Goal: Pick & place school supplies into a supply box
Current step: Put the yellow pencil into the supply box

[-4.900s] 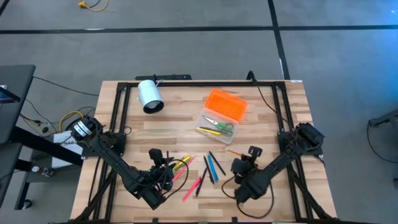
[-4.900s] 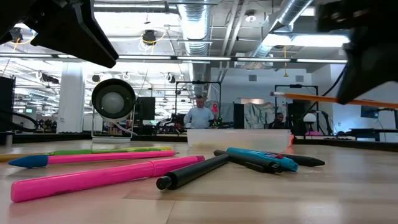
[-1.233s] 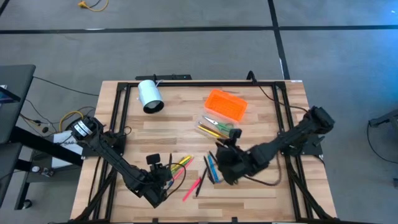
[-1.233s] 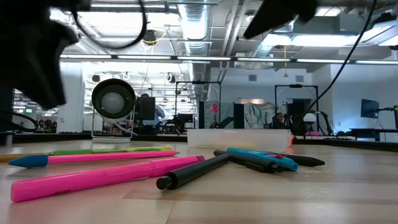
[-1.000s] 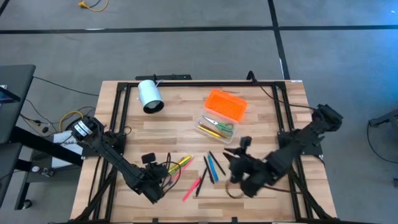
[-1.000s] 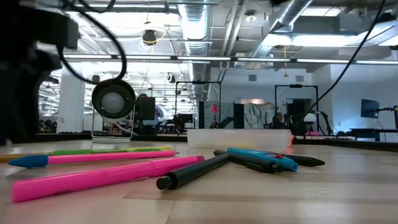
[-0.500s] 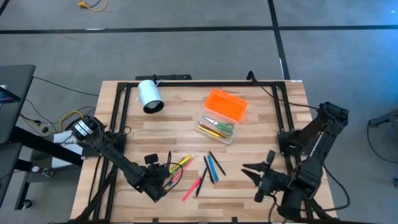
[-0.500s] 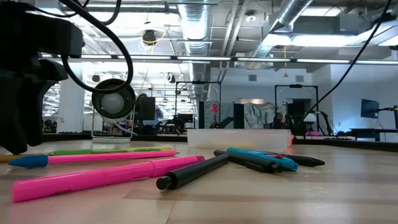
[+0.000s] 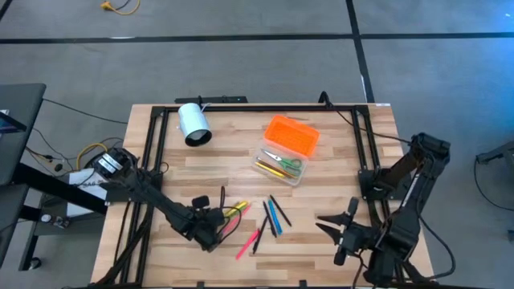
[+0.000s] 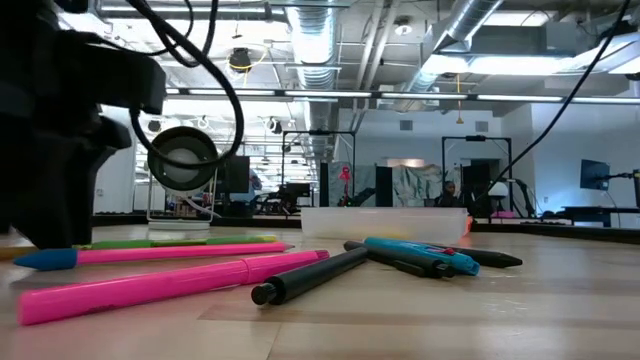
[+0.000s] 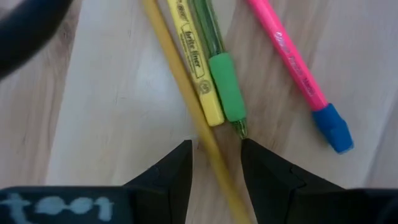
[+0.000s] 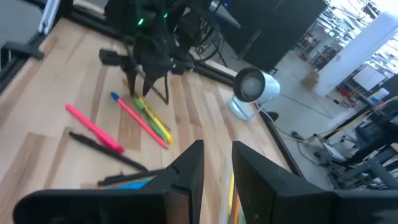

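Left claw (image 11: 214,163) stands part-open astride a yellow pencil (image 11: 186,99) on the tabletop (image 11: 106,112), not clamping it; right claw (image 9: 336,230), part-open and empty, hangs well apart.

Overhead, table-level, 2 wrist cams.

Industrial lab: exposed ceiling ducts (image 10: 320,40), concrete floor (image 9: 241,72), equipment racks (image 10: 310,165)

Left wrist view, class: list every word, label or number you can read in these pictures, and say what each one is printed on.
Yellow highlighter: dark print along its barrel, too blurred to read for certain.
Pink pen: faint print on its barrel, not readable.
Left gripper: pale marks on its dark housing, not readable.
Other views: no text large enough to read.
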Tool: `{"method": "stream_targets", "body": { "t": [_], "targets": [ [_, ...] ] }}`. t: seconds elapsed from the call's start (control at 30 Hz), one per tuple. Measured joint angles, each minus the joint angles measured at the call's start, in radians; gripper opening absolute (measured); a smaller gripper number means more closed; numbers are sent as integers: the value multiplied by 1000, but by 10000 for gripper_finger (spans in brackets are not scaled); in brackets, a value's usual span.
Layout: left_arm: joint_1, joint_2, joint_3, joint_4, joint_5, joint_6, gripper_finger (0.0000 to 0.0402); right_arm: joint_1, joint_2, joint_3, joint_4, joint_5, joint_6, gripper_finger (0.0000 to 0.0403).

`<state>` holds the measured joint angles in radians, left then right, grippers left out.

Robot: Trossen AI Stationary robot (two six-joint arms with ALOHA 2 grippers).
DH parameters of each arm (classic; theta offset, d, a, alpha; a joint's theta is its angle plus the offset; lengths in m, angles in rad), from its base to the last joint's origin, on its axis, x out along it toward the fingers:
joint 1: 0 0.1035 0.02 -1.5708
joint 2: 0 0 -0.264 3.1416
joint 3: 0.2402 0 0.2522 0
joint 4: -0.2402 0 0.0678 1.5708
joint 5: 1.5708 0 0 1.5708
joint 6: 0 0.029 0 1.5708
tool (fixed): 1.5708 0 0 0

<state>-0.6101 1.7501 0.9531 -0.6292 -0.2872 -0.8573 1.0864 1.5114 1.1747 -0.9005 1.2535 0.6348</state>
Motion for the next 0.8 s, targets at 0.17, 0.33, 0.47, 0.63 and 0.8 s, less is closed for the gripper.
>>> {"method": "stream_targets", "body": {
  "t": [0.17,0.33,0.47,0.63,0.8],
  "targets": [
    [33,-5,-20,5,41,1,127,7,11,-53,15,-22,62,77],
    [71,-4,-29,6,85,42,120,10,38,-61,19,-25,92,77],
    [104,-5,-42,8,108,52,94,14,65,-61,33,-26,95,77],
    [135,-6,-50,7,112,82,53,15,101,-61,56,-54,99,77],
    [160,-6,-50,4,99,103,20,15,135,-61,76,-72,100,77]
  ]
}}
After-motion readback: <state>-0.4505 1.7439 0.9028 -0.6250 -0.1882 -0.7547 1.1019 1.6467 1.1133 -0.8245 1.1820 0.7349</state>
